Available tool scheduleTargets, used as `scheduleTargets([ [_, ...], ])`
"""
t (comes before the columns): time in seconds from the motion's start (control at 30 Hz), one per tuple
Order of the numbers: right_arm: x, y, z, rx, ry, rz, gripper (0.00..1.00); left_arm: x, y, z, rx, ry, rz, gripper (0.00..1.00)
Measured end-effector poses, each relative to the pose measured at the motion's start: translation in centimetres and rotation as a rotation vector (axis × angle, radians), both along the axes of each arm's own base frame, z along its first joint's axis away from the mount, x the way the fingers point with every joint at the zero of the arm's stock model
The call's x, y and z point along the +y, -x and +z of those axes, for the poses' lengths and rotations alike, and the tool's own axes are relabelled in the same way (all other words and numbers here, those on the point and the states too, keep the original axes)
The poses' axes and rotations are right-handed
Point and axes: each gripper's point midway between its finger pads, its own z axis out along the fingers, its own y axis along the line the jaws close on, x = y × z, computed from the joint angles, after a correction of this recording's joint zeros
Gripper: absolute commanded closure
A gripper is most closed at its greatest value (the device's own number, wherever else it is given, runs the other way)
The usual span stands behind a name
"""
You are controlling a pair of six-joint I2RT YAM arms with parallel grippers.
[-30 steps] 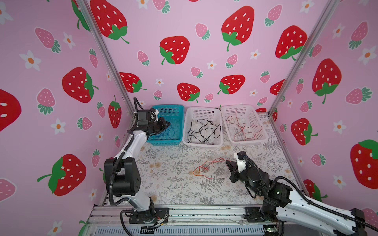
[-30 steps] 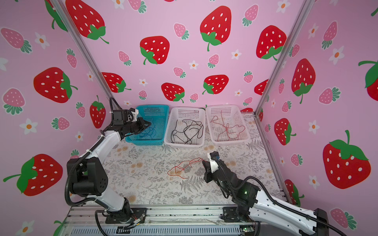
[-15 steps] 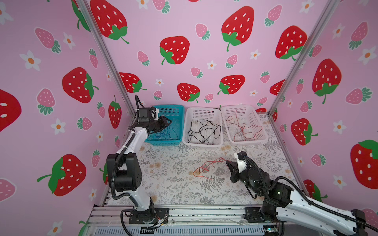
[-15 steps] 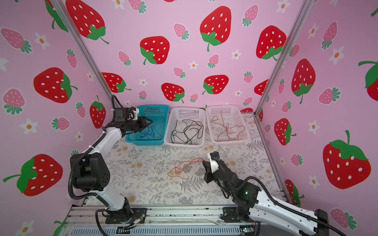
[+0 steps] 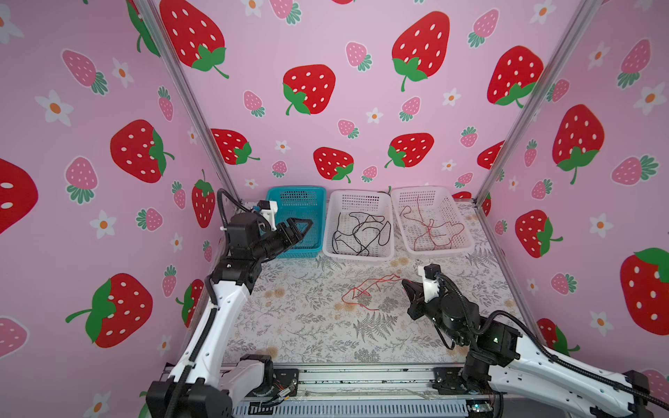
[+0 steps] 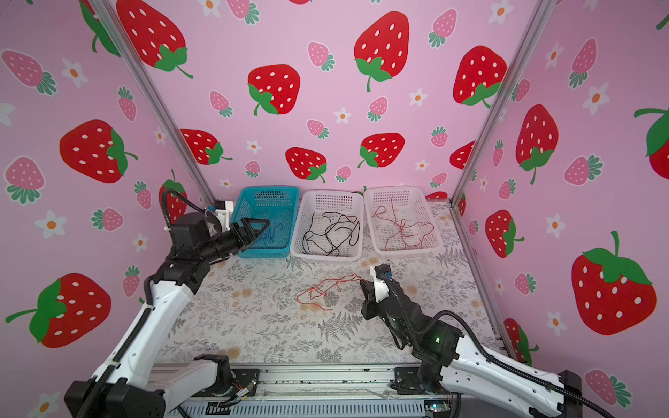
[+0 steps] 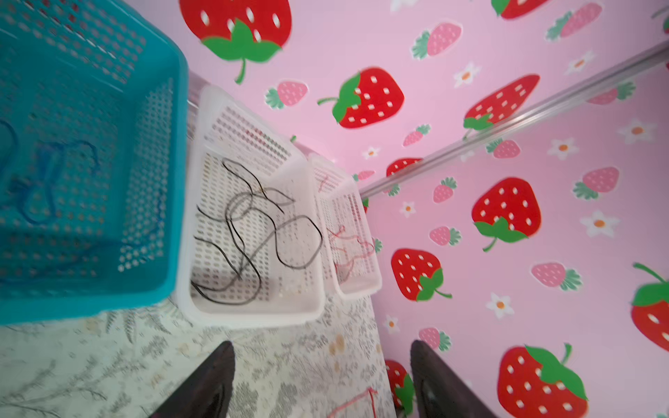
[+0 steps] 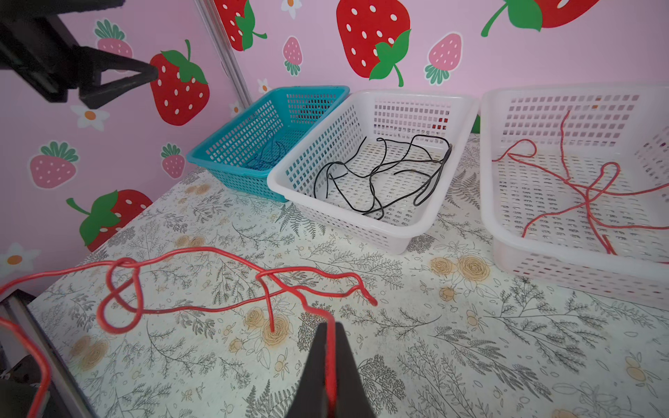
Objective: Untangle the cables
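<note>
Across the booth floor lies the floral counter (image 5: 307,325), and along its 12 o'clock edge three baskets stand side by side. Teal basket (image 5: 295,189) sits toward 11 o'clock, middle basket (image 5: 358,255) at 12, right basket (image 5: 438,249) toward 1 o'clock.

Over to the arms. Left claw (image 5: 304,226) is out at 10 o'clock, raised off the counter beside the teal basket, and in both top views it overlaps that basket's near side. The left wrist view shows its two fingers (image 7: 202,383) spread wide with only counter and wall between them, so it is empty.

Right claw (image 5: 405,286) is raised off the counter at about 4 o'clock, pointing toward the middle of the counter. It is pinched tight, and the right wrist view shows a red strand running up between the closed fingers (image 8: 344,372). It has the loose red cable (image 5: 365,289) by one end.

That cable trails from the claw toward 9 o'clock across the middle of the counter, well short of the baskets, with a crossed loop at its far end.

Now the sorted ones. Black cables (image 5: 362,231) lie in loose curls in the middle basket. Red cables (image 5: 430,228) criss-cross the floor of the right basket, one strand climbing its back wall. Blue cables (image 6: 269,235) lie in the teal basket, hard to pick out against the mesh.
</note>
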Motion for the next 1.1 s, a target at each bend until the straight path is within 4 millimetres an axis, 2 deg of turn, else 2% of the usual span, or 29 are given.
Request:
scheduleTargets([
  [0.1,-0.2,-0.3,0.8,-0.021,-0.001,-0.012,1.00,-2.5,4.6,-0.5,0.003,0.035,-0.072,0.22],
  [0.23,0.0,-0.9,1.5,-0.046,0.004,-0.025,1.00,-3.5,9.1,-1.6,0.011,0.102,-0.106,0.23],
  [0.3,0.2,-1.1,1.4,-0.052,0.014,-0.026,1.00,-4.0,10.5,-2.4,0.027,0.131,-0.121,0.23],
  [0.6,0.6,-1.6,1.4,-0.074,0.034,-0.039,1.00,-9.0,15.9,-5.6,0.118,0.133,-0.290,0.25],
  [0.67,0.6,-1.7,1.6,-0.079,0.031,-0.039,1.00,-9.9,16.4,-6.5,0.133,0.111,-0.308,0.28],
  [0.8,0.9,-1.7,1.5,-0.081,0.032,-0.035,1.00,-10.3,16.1,-9.0,0.167,0.074,-0.286,0.42],
  [0.9,1.2,-1.6,1.5,-0.081,0.028,-0.018,1.00,-10.4,15.6,-9.6,0.173,0.056,-0.265,0.51],
  [1.03,1.6,-1.3,1.8,-0.085,0.012,0.008,1.00,-10.8,15.0,-10.3,0.177,0.031,-0.257,0.52],
  [1.1,1.6,-1.3,1.7,-0.084,0.013,0.013,1.00,-10.8,14.9,-10.3,0.173,0.025,-0.250,0.47],
])
